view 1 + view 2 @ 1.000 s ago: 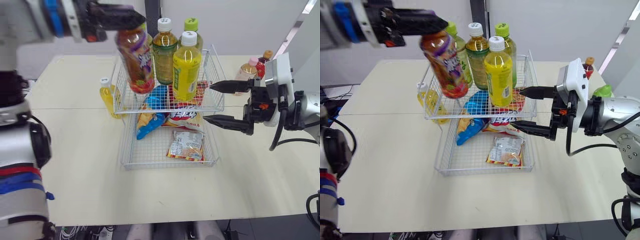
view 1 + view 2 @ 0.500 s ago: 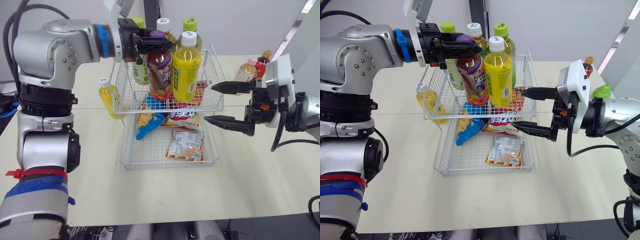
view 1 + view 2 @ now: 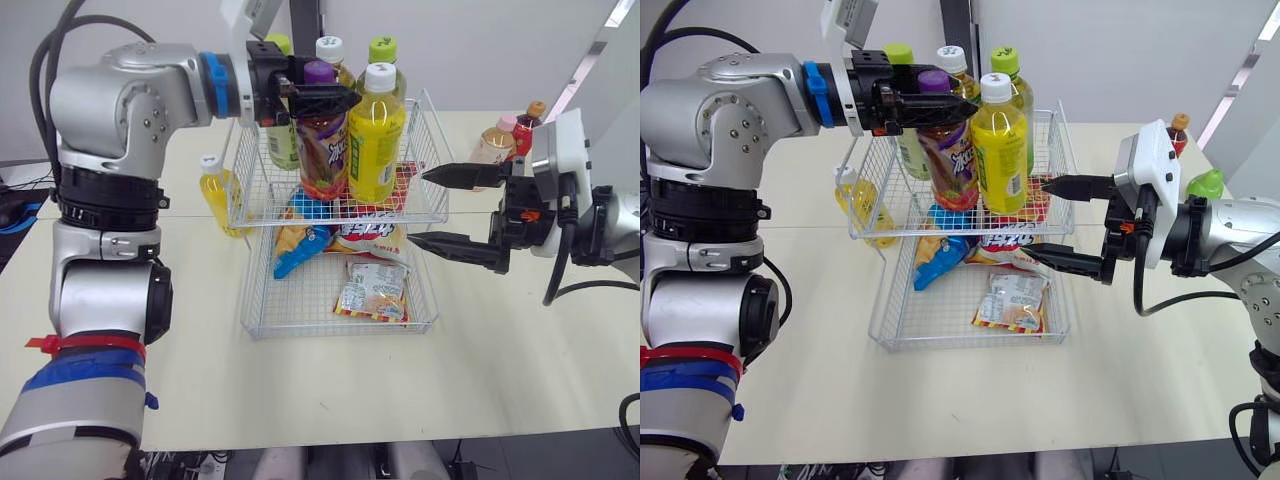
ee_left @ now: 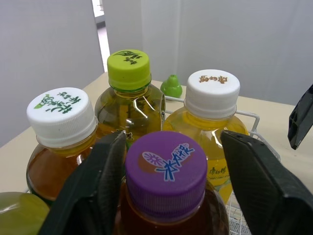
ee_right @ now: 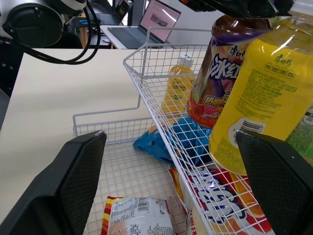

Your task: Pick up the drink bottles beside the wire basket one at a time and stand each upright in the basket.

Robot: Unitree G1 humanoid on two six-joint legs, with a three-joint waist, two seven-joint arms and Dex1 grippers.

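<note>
One bottle (image 3: 322, 150), labelled 冰红, is flanked in the basket (image 3: 240, 222) by the left gripper (image 3: 325, 98), jaws slightly parted; the right gripper (image 3: 418, 207) is held wide.

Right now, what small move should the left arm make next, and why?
Probably draw the left gripper back to the left. Its fingers flank the purple-capped bottle with a gap, the bottle stands upright in the upper basket, and the yellow bottle close beside is on the right, out of the way.

You have left gripper (image 3: 952, 100) at neck of purple-capped bottle (image 3: 950, 165), upright in upper wire basket (image 3: 890, 236) | right gripper (image 3: 1035, 215) fingers spread, just beside basket | small yellow bottle (image 3: 862, 205) on bench (image 3: 790, 330), basket's left.
</note>
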